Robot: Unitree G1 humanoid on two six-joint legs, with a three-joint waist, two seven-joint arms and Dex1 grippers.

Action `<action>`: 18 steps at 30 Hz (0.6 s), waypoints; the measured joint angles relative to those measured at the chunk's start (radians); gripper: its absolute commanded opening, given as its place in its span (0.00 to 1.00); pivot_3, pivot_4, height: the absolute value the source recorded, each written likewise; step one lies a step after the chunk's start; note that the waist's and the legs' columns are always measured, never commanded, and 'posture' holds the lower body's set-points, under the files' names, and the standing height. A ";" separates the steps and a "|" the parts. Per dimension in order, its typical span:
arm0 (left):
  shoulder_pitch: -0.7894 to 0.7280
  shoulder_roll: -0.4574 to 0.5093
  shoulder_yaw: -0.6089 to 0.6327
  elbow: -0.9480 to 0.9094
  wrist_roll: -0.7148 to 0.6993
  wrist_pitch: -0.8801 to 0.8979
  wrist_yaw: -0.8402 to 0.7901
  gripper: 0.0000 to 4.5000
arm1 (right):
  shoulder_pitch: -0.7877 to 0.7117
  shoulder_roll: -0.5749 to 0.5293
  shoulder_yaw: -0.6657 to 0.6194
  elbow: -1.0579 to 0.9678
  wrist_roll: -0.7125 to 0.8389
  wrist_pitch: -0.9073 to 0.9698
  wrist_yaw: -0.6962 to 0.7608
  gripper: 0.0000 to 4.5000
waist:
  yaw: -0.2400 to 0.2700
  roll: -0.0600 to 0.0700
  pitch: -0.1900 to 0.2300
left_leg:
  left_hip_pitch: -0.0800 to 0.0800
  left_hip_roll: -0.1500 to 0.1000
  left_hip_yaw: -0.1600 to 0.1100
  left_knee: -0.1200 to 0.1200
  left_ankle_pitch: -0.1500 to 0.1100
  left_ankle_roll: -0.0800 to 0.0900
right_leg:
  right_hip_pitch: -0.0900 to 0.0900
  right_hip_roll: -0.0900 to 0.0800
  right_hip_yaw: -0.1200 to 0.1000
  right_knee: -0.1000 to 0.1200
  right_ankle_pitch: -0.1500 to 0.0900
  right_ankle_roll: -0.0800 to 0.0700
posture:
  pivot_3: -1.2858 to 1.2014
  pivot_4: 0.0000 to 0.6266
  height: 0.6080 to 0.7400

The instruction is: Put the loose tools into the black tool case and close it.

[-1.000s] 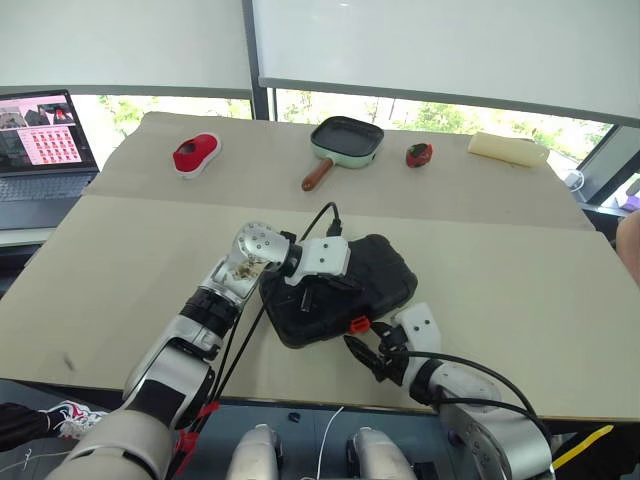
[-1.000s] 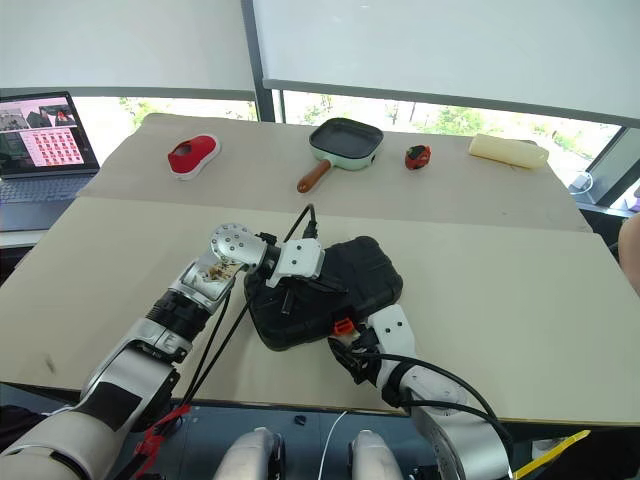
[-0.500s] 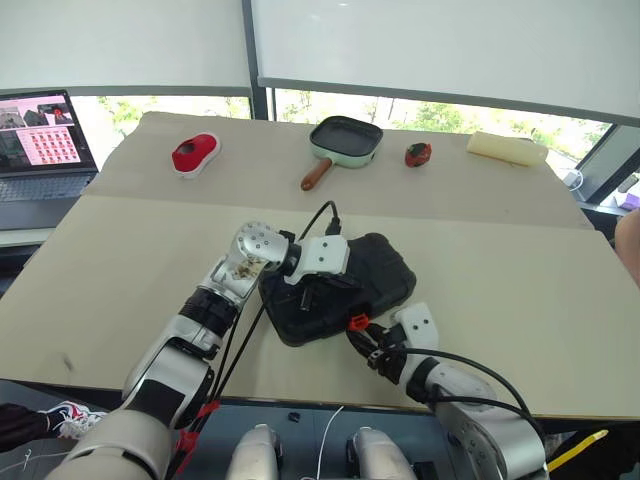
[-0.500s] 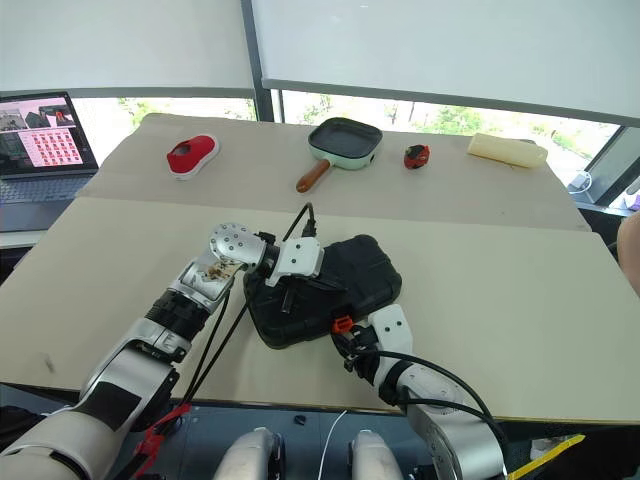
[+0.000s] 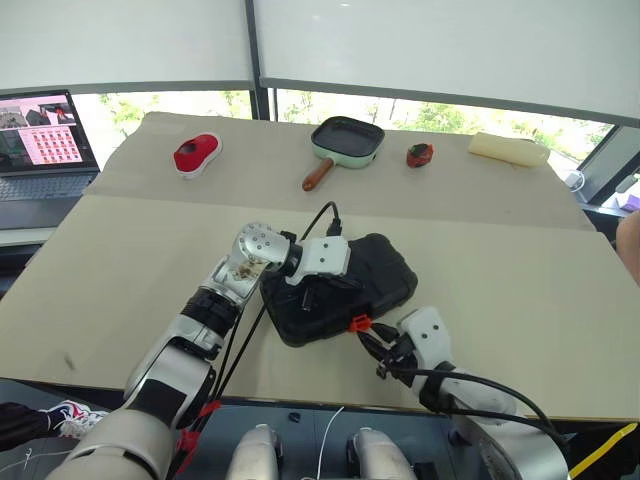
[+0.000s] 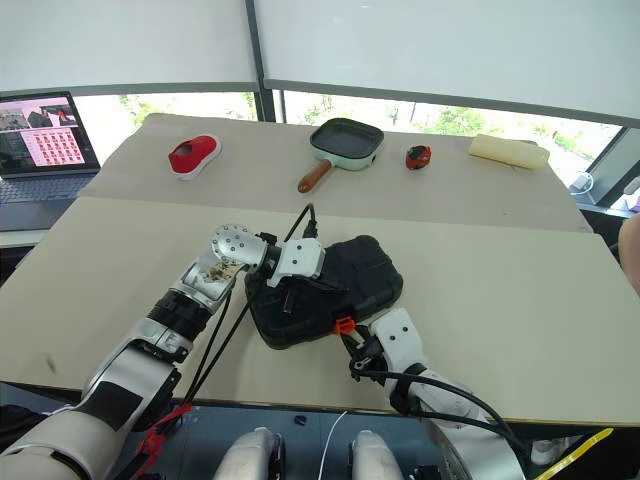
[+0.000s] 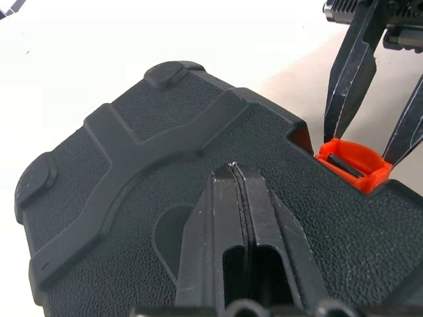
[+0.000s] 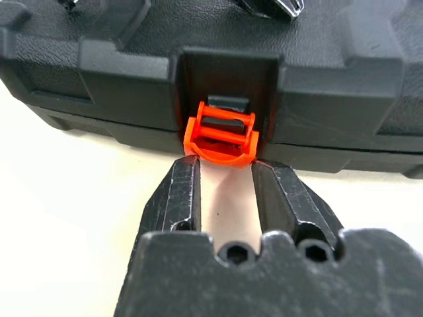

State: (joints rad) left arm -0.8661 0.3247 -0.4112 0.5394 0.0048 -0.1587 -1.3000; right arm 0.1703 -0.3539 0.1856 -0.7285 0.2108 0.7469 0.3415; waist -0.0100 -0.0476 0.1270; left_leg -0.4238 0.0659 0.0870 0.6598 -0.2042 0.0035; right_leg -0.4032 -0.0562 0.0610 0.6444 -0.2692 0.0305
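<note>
Laptop: an open laptop (image 5: 42, 140) with a pink-tiled screen sits at the far left edge, off the tabletop (image 5: 520, 270).
Red object: a small red-and-white item (image 5: 196, 153) lies on the far left part of the tabletop.
My left hand (image 7: 232, 173): fingers pressed together, tips resting on the textured lid of the case.
Tool case: the black moulded-plastic hinged case (image 5: 340, 290) lies shut near the tabletop's front edge, between my two hands.
Latch: its orange latch (image 8: 221, 135) sticks out of the front wall, flipped outward.
My right hand (image 8: 225, 173): fingers partly spread, tips just at the latch's two sides, gripping nothing that I can tell.
Frying pan: a green-rimmed black pan (image 5: 344, 143) with a brown handle lies far back.
Far right: a small red-and-dark thing (image 5: 419, 154) and a pale yellow block (image 5: 509, 150).
</note>
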 measured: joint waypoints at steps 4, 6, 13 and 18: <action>-0.001 -0.001 0.000 0.006 0.000 -0.010 0.001 0.00 | 0.000 -0.008 0.000 0.000 0.004 0.001 0.003 0.38 | 0.001 0.000 0.000 | 0.000 0.000 0.000 0.000 0.000 0.000 | 0.000 0.000 0.000 0.000 0.000 0.000 | 0.52 0.24 1.00; -0.004 -0.003 0.000 0.012 0.000 -0.012 0.001 0.00 | 0.001 -0.007 0.001 0.000 0.009 0.002 0.004 0.48 | 0.001 0.000 0.000 | 0.000 0.000 0.000 0.000 0.000 0.000 | 0.000 0.000 0.000 0.000 0.000 0.000 | 0.52 0.24 1.00; -0.006 -0.005 0.000 0.017 0.000 -0.013 0.001 0.00 | 0.012 0.026 -0.003 0.002 0.032 0.002 0.005 0.93 | 0.001 0.000 0.000 | 0.000 0.000 0.000 0.000 0.000 0.000 | 0.000 0.000 0.000 0.000 0.000 -0.001 | 0.52 0.24 1.00; -0.007 -0.003 0.000 0.017 0.002 -0.013 0.001 0.00 | -0.005 0.068 -0.007 0.032 0.051 0.004 0.001 0.93 | -0.001 0.000 0.000 | 0.000 0.000 0.000 0.000 0.000 0.000 | 0.000 0.000 0.000 -0.001 0.000 -0.001 | 0.52 0.24 1.00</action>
State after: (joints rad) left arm -0.8729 0.3217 -0.4112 0.5565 0.0065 -0.1722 -1.2988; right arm 0.1655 -0.2858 0.1789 -0.6966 0.2615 0.7506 0.3423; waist -0.0112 -0.0475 0.1269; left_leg -0.4238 0.0662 0.0867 0.6598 -0.2042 0.0035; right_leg -0.4030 -0.0562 0.0611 0.6437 -0.2695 0.0297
